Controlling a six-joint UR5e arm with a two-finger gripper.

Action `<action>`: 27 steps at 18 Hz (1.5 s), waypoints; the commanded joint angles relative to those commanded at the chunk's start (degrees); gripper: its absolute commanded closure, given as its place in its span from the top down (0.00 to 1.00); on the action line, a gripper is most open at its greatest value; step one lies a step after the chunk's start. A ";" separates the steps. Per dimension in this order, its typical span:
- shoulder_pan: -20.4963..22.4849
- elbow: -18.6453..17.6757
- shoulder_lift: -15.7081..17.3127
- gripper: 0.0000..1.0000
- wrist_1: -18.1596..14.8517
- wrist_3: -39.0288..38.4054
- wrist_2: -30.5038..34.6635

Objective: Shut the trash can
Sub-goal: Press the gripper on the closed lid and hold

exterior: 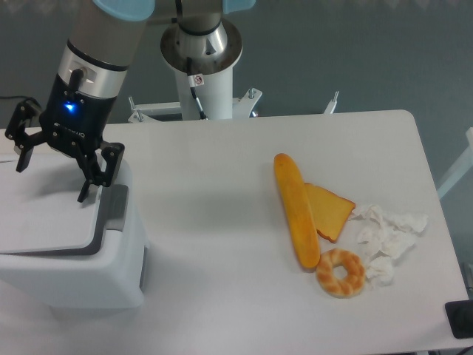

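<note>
Far left of the desk [222, 222], at its front-left corner: the trash can [89, 274], a boxy white bin partly cut off by the frame edge. Its flat white lid [44, 218] lies across the top and is still tilted. A grey strip [114, 211] runs along the lid's right side. The lid is not fully seated: a gap remains at the rim.

Directly above the lid, toward the bin's back edge: the gripper [52, 174]. Its two fingers are spread wide apart, one at the far left and one at the right, above the grey strip. Nothing is between them, so it carries nothing. The fingertips appear close over the lid; contact is not clear. A blue indicator light glows on the gripper body.

Middle of the desk: bare white surface. The arm's base post [201, 66] stands behind the back edge.

Right half of the desk, well apart from the bin: a long bread loaf [295, 209], a slice of toast [330, 211] touching its right side, a ring-shaped pastry [341, 271] at the loaf's near end, and crumpled white paper [388, 237] just beside these, toward the right edge.

Judgement on progress: lid still partly open, so the closing is under way. Remaining is to push the lid the rest of the way down.
</note>
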 joint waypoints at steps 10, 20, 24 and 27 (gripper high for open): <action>0.35 -0.09 -0.79 1.00 0.00 0.18 0.36; 0.35 -0.18 -1.76 1.00 0.00 0.09 0.36; 0.35 -0.26 -1.76 1.00 -0.09 0.00 0.36; 0.35 -0.26 -2.02 1.00 -0.09 0.00 0.36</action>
